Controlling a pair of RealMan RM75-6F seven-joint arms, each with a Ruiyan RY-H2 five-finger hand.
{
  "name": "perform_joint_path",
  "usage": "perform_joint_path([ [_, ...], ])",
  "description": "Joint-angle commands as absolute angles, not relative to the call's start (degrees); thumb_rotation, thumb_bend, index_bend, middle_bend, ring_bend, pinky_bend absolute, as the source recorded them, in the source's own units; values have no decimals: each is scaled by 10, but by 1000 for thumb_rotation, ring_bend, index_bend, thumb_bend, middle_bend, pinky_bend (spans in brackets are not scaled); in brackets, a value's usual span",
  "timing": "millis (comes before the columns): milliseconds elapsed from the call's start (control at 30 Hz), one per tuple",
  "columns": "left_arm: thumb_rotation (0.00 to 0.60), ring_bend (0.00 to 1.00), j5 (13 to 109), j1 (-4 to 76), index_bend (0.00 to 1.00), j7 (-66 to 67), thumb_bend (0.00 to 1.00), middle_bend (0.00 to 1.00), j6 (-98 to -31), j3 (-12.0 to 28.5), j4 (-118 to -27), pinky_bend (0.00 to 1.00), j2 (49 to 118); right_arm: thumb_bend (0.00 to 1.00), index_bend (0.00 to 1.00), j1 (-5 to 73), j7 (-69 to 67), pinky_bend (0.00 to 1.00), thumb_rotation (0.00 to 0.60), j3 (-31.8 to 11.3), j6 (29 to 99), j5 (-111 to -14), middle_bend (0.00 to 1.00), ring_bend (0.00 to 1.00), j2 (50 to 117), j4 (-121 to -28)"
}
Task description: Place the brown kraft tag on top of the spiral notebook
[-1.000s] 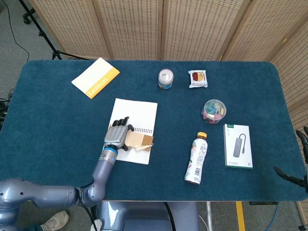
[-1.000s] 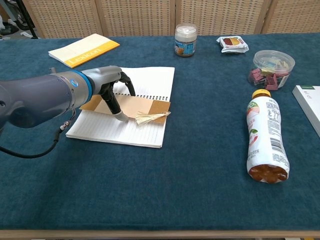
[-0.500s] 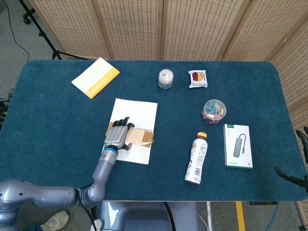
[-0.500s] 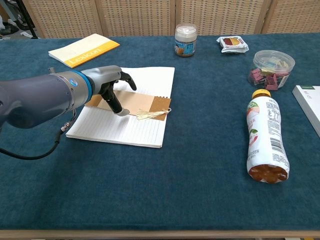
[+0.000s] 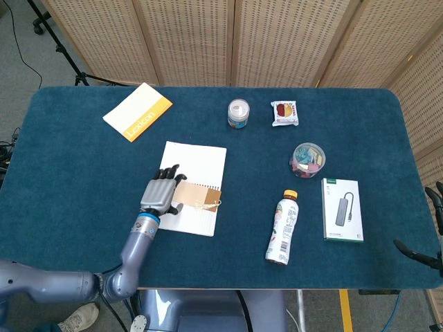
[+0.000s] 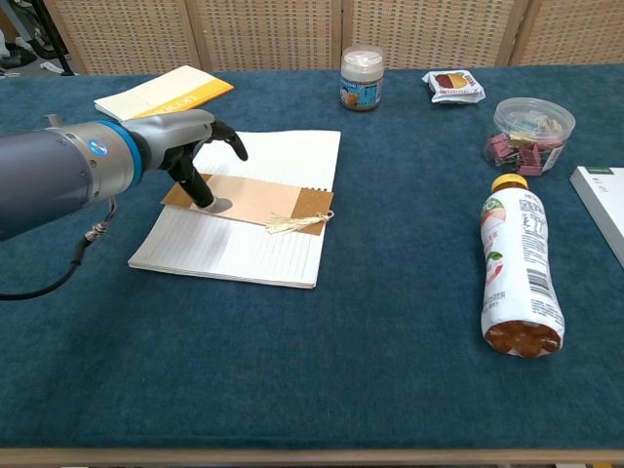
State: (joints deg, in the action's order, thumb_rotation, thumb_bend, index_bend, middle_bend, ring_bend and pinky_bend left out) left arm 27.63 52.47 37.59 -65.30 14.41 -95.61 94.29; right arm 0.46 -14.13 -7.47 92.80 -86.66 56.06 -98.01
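Kraft tag (image 6: 255, 201) flat on notebook (image 6: 276, 255) — left hand (image 6: 195, 146) spread, one fingertip just above the tag.

Your left hand (image 6: 190, 156) hangs low at the end of its outstretched arm, fingers (image 5: 165, 174) apart, empty. Your right hand (image 5: 423, 252) barely shows at the frame's edge.

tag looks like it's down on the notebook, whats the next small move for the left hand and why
Probably lift the left hand straight up and back. The brown kraft tag already lies flat across the spiral notebook, and one fingertip seems to hover just above its left end, so a sideways move could catch it.
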Motion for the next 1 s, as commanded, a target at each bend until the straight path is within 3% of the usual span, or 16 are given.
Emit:
perform_joint_path([
  [33,600,0,310,503,224,346,314,0,-606,115,-976,0,908,28,0,4,-141,0,600,-74,929,-867,0,0,561,-981],
  [200,600,0,368,477,224,286,313,0,-547,88,-983,0,870,28,0,4,-138,0,600,-74,929,-867,0,0,562,-982],
  [400,600,0,408,468,218,235,307,0,-512,84,-975,0,862,28,0,5,-132,0,600,-73,928,-869,0,0,563,-983],
  [467,600,0,415,468,185,225,284,0,-502,82,-972,0,861,28,0,5,-131,0,600,-74,929,-869,0,0,564,-983],
  [633,600,0,447,460,11,184,114,0,-481,83,-977,0,853,28,0,5,-131,0,600,-74,928,-867,0,0,564,-983],
  [1000,600,0,452,476,0,188,101,0,-472,73,-965,0,846,28,0,5,-133,0,600,-72,928,-871,0,0,563,-984],
])
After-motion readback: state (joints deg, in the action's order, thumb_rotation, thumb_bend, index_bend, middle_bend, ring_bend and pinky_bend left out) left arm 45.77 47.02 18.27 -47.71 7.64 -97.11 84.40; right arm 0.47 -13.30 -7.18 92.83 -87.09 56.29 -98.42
